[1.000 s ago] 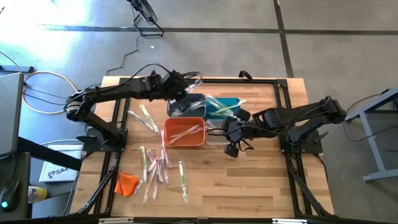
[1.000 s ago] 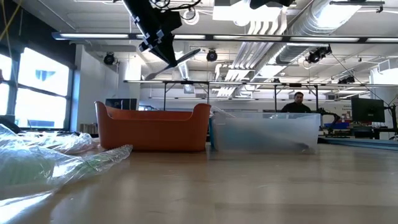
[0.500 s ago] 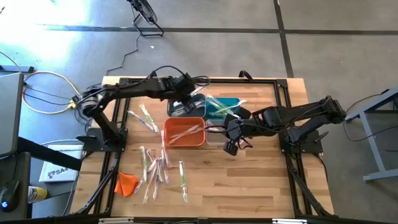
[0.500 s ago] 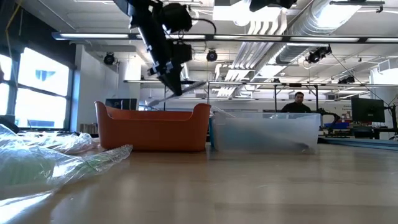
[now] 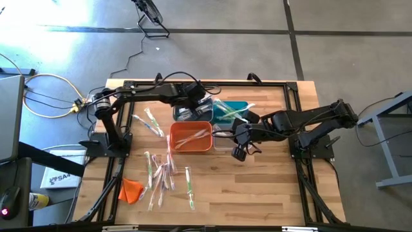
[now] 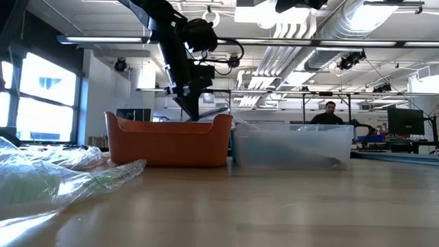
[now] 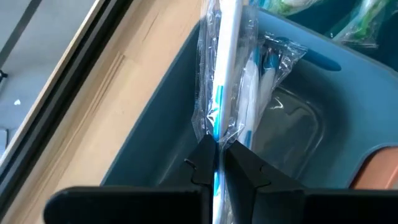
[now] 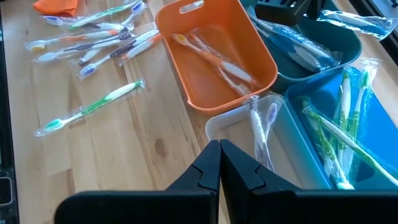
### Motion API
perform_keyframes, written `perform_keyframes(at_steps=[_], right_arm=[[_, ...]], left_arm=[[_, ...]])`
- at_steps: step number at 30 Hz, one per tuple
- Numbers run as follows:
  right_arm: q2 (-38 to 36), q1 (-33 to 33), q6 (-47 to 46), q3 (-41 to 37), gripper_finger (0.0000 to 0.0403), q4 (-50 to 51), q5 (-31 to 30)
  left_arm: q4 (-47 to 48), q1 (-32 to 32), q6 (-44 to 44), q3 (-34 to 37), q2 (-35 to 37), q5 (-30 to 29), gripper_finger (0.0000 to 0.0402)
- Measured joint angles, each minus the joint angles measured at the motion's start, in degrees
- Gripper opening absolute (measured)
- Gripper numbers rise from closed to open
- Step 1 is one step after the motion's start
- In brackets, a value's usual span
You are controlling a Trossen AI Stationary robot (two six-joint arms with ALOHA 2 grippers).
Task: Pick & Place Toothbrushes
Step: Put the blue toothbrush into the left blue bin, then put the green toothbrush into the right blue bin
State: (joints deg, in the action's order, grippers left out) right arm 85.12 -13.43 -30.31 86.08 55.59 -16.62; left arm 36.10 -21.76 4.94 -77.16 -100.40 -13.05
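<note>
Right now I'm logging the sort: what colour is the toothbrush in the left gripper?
White with blue, best seen in the left wrist view: toothbrush, left gripper.

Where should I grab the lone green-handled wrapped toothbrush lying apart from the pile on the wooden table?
Probably mid-handle on the green-handled wrapped toothbrush, from straight above, jaws across its thin width: it lies flat with bare wooden table on both sides. I'd use the right gripper, shut by the clear bin; the left gripper holds a blue-striped wrapped toothbrush over the dark grey bin.

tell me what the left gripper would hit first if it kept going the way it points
Probably the inside of the dark grey bin. The left gripper, shut on a wrapped blue toothbrush, aims down into that bin, where another wrapped toothbrush already lies. Depth is unclear.
</note>
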Motion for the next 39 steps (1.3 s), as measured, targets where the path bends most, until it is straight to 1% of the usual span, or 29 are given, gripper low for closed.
perform_keyframes(at_steps=[4, 8, 11, 14, 20, 23, 25, 28, 30, 34, 39], right_arm=[[0.0, 0.0, -0.1, 0.0, 0.0002, 0.0, 0.0], [0.0, 0.0, -0.1, 0.0, 0.0002, 0.0, 0.0], [0.0, 0.0, -0.1, 0.0, 0.0002, 0.0, 0.0], [0.0, 0.0, -0.1, 0.0, 0.0002, 0.0, 0.0], [0.0, 0.0, -0.1, 0.0, 0.0002, 0.0, 0.0], [0.0, 0.0, 0.1, 0.0, 0.0002, 0.0, 0.0], [0.0, 0.0, 0.1, 0.0, 0.0002, 0.0, 0.0], [0.0, 0.0, 0.1, 0.0, 0.0002, 0.0, 0.3], [0.0, 0.0, 0.1, 0.0, 0.0002, 0.0, 0.5], [0.0, 0.0, 0.1, 0.0, 0.0002, 0.2, 1.1], [0.0, 0.0, 0.1, 0.0, 0.0002, 0.3, 2.1]], left_arm=[[0.5, 0.0, -0.2, 0.0, 0.0, -0.1, 0.0015], [3.1, 0.0, 0.3, 0.0, 0.0, -0.1, 0.0015], [4.1, 0.0, 2.3, 0.0, 0.0, -0.1, 0.0025], [4.8, 0.0, 3.2, 0.0, 0.0, 0.0, 0.0055], [4.0, 0.0, 3.3, 0.0, 0.0, 0.9, 0.0134], [3.3, 0.0, 3.9, 0.0, 0.0, 0.9, 0.0156], [3.4, 0.0, 4.8, 0.0, 0.0, 1.0, 0.0161], [5.1, 0.4, 4.9, 0.0, 0.0, 2.5, 0.0157], [7.0, 1.1, 4.7, 0.0, 0.4, 3.2, 0.0145], [10.3, 3.8, 4.3, 0.0, 2.5, 1.9, 0.0102], [12.5, 8.8, 4.3, 0.0, 7.2, 0.7, 0.0041]])
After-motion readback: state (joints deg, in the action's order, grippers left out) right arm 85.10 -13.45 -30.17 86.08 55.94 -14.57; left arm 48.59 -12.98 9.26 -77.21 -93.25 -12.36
